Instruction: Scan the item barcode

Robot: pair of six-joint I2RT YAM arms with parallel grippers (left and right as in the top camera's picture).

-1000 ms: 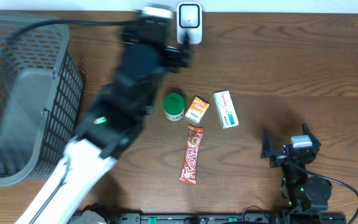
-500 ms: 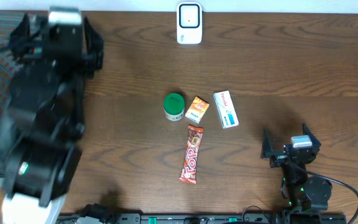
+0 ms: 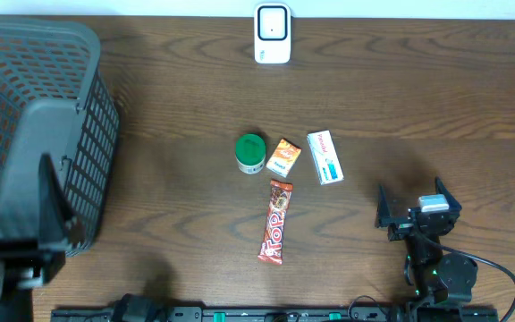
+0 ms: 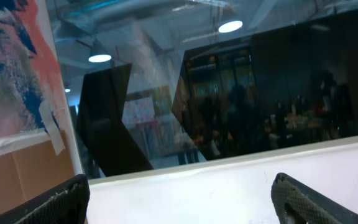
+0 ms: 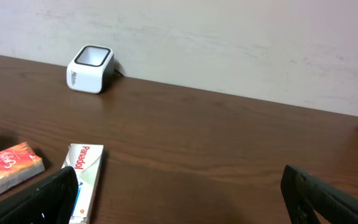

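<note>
Four items lie mid-table: a green-lidded jar (image 3: 250, 152), an orange packet (image 3: 283, 156), a white Panadol box (image 3: 325, 156) and a red Top bar (image 3: 277, 221). The white scanner (image 3: 273, 33) stands at the far edge. My right gripper (image 3: 416, 213) rests open at the lower right, holding nothing. Its wrist view shows the scanner (image 5: 90, 60), the Panadol box (image 5: 82, 177) and the orange packet (image 5: 8, 169) ahead of my right gripper (image 5: 179, 202). My left gripper (image 4: 179, 205) is open and empty, pointing up at a white wall and window. A dark part of the left arm (image 3: 50, 215) shows at the lower left.
A large grey mesh basket (image 3: 34, 31) fills the table's left side, with the left arm overlapping its near edge. Bare wood lies between the items and the scanner and along the right side.
My left arm swept from beside the scanner leftward over the basket, then down to the bottom-left corner. The items and the right arm have not moved.
</note>
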